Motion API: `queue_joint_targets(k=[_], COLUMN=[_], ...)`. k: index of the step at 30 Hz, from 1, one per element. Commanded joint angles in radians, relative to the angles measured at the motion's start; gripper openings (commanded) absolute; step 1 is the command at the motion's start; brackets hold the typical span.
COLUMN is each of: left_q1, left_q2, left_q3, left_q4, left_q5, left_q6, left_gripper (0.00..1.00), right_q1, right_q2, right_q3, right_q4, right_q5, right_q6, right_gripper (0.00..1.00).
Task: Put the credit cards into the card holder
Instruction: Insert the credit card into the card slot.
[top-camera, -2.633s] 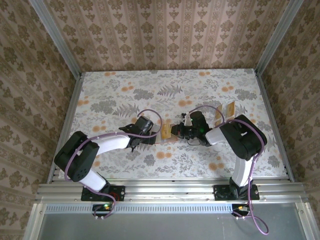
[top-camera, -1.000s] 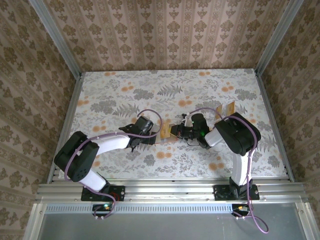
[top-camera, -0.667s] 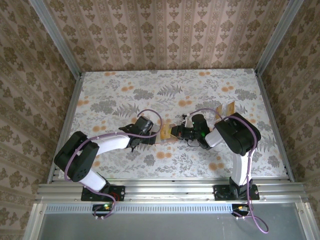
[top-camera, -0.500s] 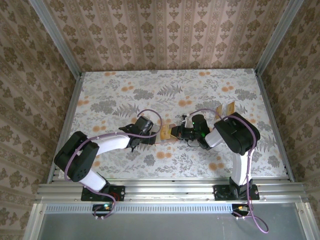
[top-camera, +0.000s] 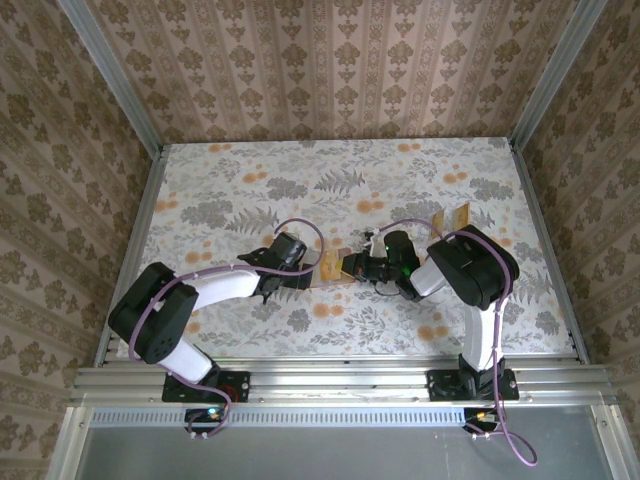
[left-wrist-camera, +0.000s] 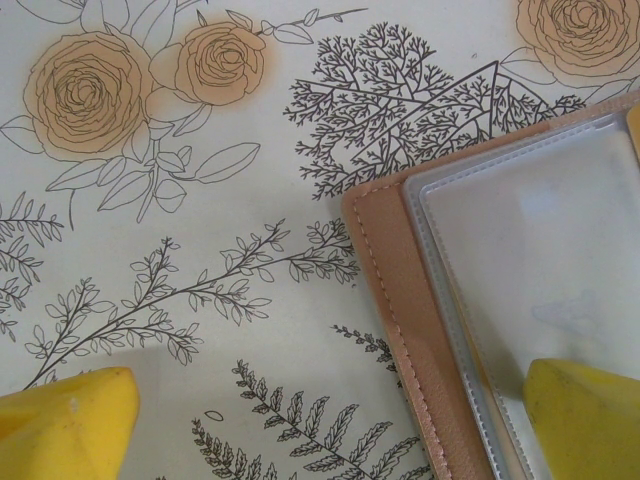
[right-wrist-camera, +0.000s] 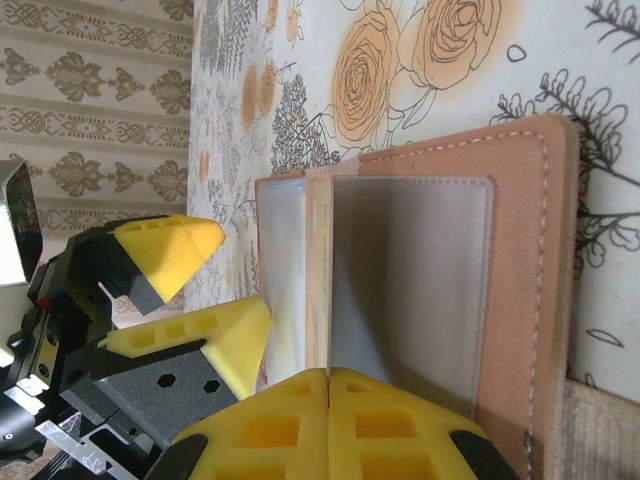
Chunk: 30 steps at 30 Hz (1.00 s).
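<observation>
Pincer meets pincer at mid-table: the right pincer (right-wrist-camera: 328, 385), clenched tight, sits at the grey inner pocket of the reddish-brown leather-like card holder (right-wrist-camera: 520, 250), lying open; whether it pinches a card cannot be told. The left pincer (left-wrist-camera: 320, 420) gapes released, one finger over the floral table (left-wrist-camera: 150, 250), one over the clear sleeve (left-wrist-camera: 540, 240). Tan-yellow rectangular credit cards (top-camera: 460, 216) wait just beyond the right arm (top-camera: 470, 270).
</observation>
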<state>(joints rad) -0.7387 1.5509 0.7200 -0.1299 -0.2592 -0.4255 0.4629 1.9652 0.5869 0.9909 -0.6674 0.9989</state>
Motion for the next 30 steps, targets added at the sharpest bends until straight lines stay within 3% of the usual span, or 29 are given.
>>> queue_joint_targets(k=[1, 30], left_q1=[0.004, 0.004], left_q2=[-0.002, -0.006], left_q3=[-0.019, -0.023], left_q4=[-0.065, -0.063], left_q5=[-0.006, -0.005], left_q6=[-0.002, -0.002], left_gripper=[1.0, 1.0], right_q1=[0.005, 0.001], right_q2=[0.025, 0.052], right_q3=[-0.019, 0.009], right_q4=[-0.003, -0.02], right_q5=[-0.018, -0.045], right_q6=[-0.011, -0.017], right_gripper=[0.0, 0.0])
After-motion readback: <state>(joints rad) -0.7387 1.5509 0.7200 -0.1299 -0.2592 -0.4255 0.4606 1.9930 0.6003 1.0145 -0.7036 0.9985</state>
